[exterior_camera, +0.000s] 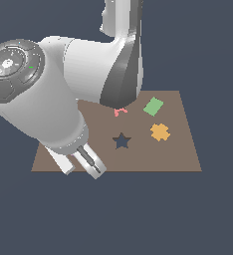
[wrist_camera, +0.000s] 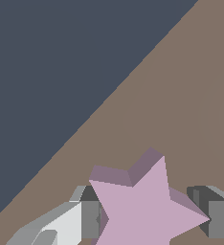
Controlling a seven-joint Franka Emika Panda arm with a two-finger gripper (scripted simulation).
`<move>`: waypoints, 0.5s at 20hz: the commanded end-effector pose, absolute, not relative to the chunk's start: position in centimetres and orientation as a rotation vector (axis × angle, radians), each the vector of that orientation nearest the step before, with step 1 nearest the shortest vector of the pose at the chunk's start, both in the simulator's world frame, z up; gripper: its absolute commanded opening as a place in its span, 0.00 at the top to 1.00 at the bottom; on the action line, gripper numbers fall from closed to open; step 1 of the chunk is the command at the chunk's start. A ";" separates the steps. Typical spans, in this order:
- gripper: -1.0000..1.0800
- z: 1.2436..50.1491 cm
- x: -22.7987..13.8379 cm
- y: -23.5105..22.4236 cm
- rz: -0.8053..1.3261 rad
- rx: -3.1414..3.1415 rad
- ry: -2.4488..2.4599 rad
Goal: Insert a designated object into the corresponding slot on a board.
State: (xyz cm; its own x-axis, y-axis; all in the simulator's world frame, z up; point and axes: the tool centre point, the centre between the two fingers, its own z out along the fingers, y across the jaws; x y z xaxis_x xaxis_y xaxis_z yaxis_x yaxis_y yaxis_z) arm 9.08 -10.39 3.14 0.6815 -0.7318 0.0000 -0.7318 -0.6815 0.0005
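While the two-fingered grey gripper (wrist_camera: 150, 217) brackets the flat lilac-pink star (wrist_camera: 145, 206) between spread fingers, seemingly to grasp it, the piece lies near the brown rectangular board's (exterior_camera: 185, 149) edge, at eight o'clock from the navy star-shaped slot (exterior_camera: 121, 141).

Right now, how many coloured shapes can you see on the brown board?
4: green piece and orange piece at the exterior view's right, salmon piece half-hidden under the arm, lilac star between the tool's fingers. The arm may hide more.

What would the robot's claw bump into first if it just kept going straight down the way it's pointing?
Most likely the lilac star, which sits between the gripper's fingers. Under it lies the brown board. Depth is hard to judge.
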 end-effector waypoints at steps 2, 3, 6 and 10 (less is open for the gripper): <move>1.00 3.3 9.0 -8.6 0.000 2.925 -1.146; 1.00 3.3 9.0 -8.0 0.000 2.940 -1.106; 1.00 3.5 8.6 -5.9 -0.001 2.988 -0.969; 1.00 3.7 7.8 -2.9 -0.002 3.045 -0.767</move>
